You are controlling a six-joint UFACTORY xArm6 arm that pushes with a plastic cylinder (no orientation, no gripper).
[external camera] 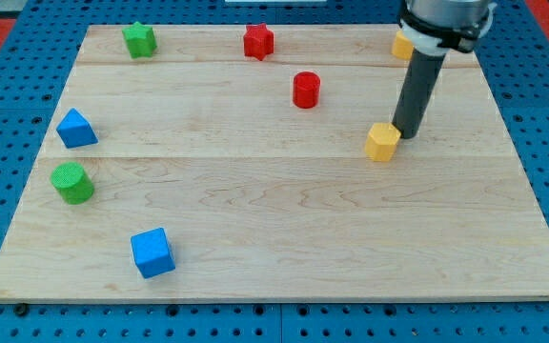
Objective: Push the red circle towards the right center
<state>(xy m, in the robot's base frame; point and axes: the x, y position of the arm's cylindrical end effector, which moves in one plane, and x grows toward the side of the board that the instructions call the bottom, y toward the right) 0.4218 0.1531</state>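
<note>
My tip (409, 132), a bare rod holding nothing, sits just right of and apparently touching the yellow block (382, 142); red circle (306, 90) lies well apart, up-left of it.

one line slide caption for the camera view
My tip rests beside the yellow block, with the red circle apart toward the view's upper left.

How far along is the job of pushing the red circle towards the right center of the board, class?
Done: nothing yet. The red circle sits in the upper middle, well short of the right center. In hand: my tip rests beside the yellow block, to the view's right of the circle and apart from it. Left: bring the tip round to the circle's left side, then push it rightward and slightly down.
</note>
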